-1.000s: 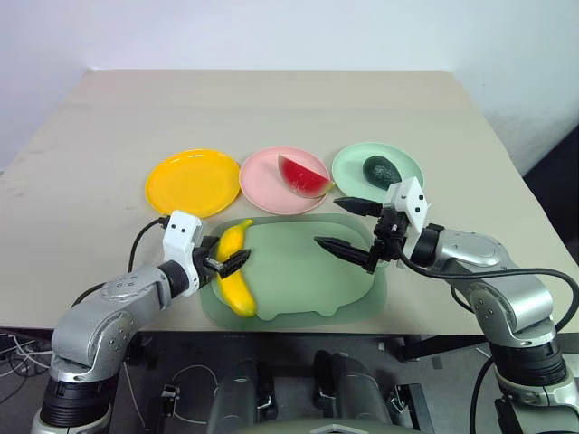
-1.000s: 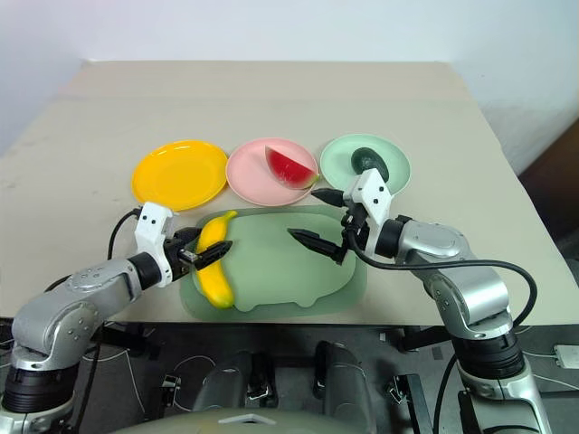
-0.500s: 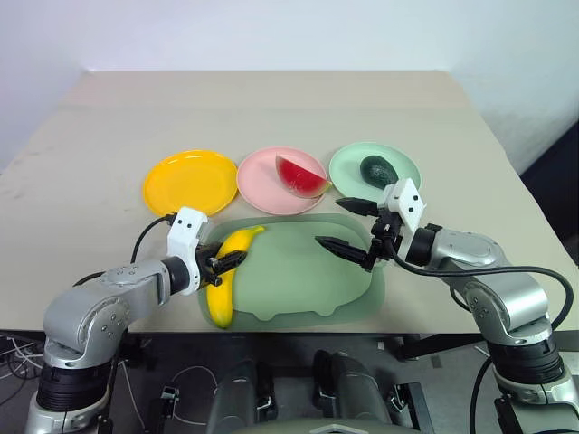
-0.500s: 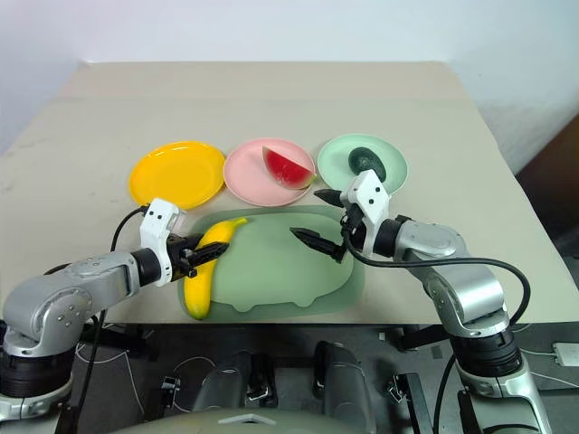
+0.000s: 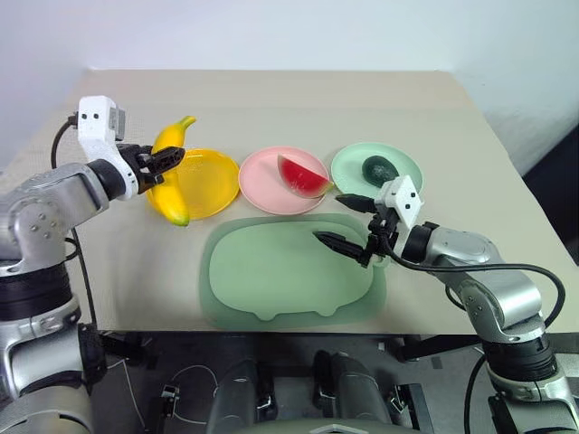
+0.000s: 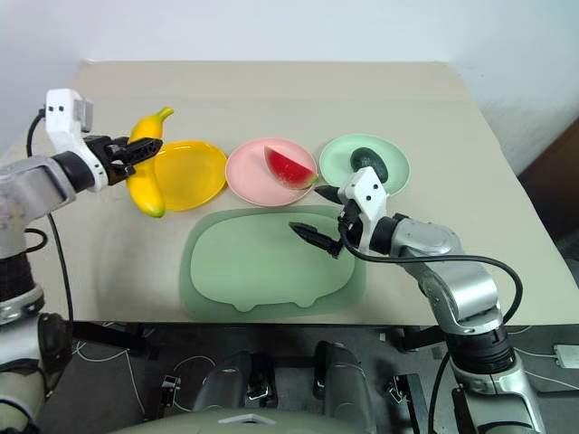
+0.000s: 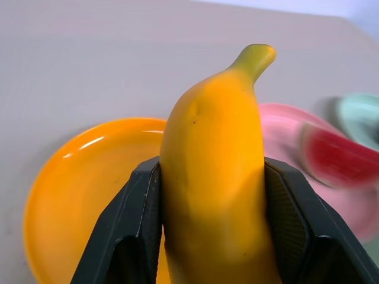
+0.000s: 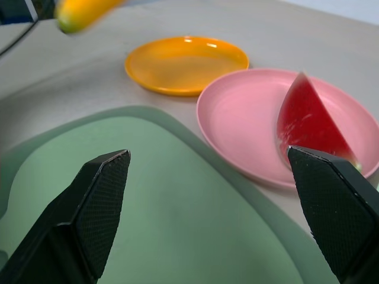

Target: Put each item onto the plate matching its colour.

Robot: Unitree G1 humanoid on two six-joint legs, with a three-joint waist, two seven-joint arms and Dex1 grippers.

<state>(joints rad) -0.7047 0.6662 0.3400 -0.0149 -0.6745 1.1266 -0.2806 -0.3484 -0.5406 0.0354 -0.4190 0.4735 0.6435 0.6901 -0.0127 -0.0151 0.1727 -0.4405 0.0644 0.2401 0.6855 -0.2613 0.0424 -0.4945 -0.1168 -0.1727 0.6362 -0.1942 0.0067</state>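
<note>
Your left gripper (image 5: pixel 163 163) pinches the banana (image 5: pixel 170 170) above the yellow-orange plate's (image 5: pixel 210 183) left rim. Your right gripper (image 5: pixel 346 223) hangs spread over the green mat's (image 5: pixel 271 276) right edge, beside the watermelon wedge (image 5: pixel 302 175) on the pink plate (image 5: pixel 264 176).

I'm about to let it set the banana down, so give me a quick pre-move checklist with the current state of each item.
1. Left pincer shut on the banana: ok.
2. Yellow plate bare and ready to take it: ok.
3. Banana centred over the yellow plate: not ok, it hangs at the plate's left edge.
4. Watermelon wedge on the pink plate: ok.
5. Avocado on the mint plate: ok.
6. Right pincer open, away over the green mat: ok.
</note>
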